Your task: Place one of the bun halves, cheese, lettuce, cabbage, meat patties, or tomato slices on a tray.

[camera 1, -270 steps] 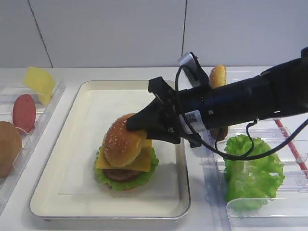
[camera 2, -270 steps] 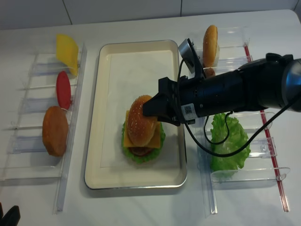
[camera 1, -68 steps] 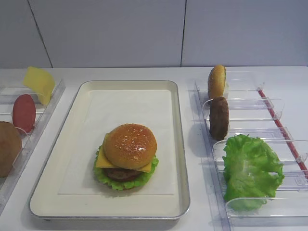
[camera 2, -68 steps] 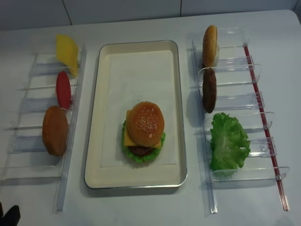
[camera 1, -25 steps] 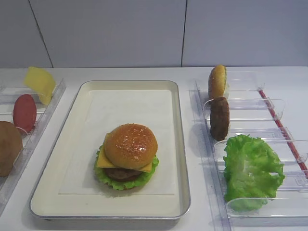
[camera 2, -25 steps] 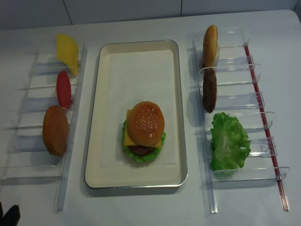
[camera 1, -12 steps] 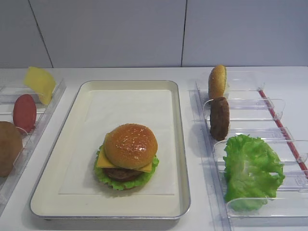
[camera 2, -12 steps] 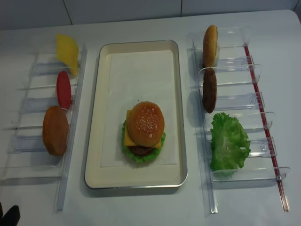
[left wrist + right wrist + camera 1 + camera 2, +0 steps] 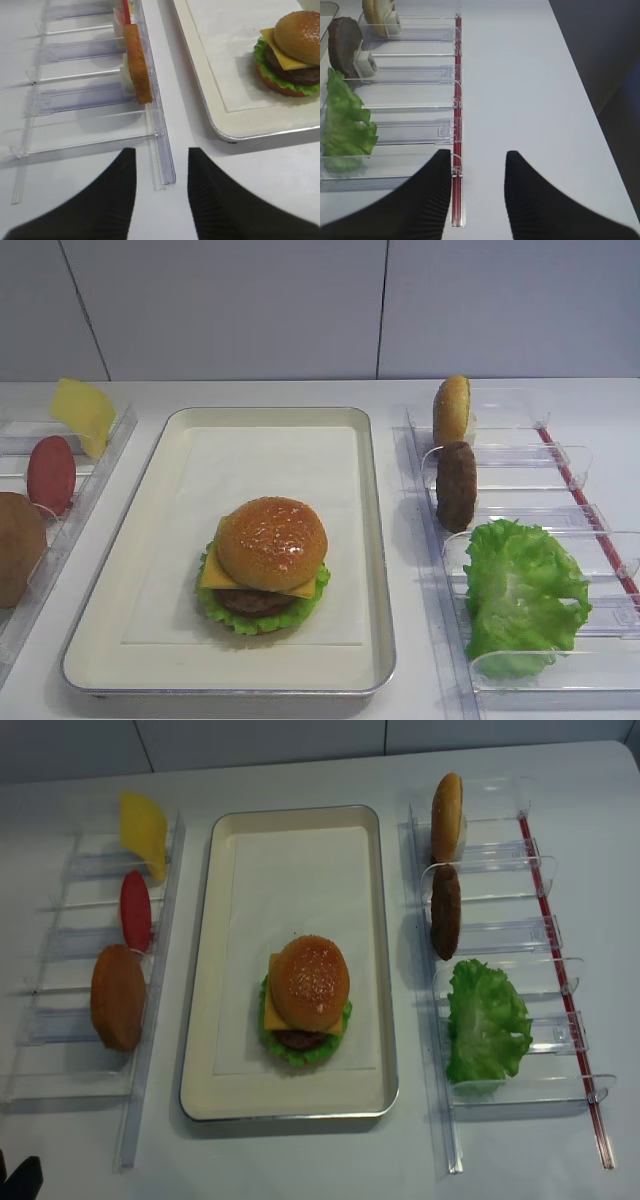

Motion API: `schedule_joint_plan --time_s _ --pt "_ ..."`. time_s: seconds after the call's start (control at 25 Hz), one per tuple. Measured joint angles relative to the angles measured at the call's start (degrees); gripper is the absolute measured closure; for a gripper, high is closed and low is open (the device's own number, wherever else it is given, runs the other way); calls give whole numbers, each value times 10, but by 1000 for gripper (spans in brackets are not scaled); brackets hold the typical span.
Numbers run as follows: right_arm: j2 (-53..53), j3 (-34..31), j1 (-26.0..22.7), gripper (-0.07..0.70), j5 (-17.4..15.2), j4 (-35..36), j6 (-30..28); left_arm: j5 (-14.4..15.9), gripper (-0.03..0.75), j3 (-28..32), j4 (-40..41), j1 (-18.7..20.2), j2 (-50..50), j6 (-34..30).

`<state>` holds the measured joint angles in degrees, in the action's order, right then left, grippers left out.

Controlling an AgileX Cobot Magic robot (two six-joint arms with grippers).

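Note:
The silver tray [image 9: 372, 540] holds a stacked burger: sesame bun top [image 9: 271, 540] over cheese, patty and lettuce. On the right rack stand a bun half [image 9: 451, 408], a meat patty [image 9: 456, 485] and lettuce [image 9: 522, 590]. The left rack holds cheese [image 9: 82, 412], a tomato slice [image 9: 50, 473] and a bun half [image 9: 18, 545]. My right gripper [image 9: 479, 165] is open and empty over the right rack's red strip [image 9: 457, 125]. The left gripper [image 9: 162, 160] is also open and empty, above the left rack's near end [image 9: 162, 170]. Only the left one's tip shows, in one of the exterior views.
Clear slotted racks [image 9: 500, 935] flank the tray on both sides. The table's right edge [image 9: 585, 100] lies close beyond the right rack. Bare white table runs between the racks and the tray [image 9: 200, 85].
Nothing has moved in the last second. Much earlier my right arm hung over the tray at the bun top; it has since drawn back out of the exterior views.

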<state>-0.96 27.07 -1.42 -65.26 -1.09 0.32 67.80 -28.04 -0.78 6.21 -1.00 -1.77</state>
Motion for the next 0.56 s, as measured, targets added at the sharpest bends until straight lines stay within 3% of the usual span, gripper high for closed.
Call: schedule_joint_plan --time_s 0.56 --pt "0 0 0 380 2 0 0 0 464 0 0 0 0 0"
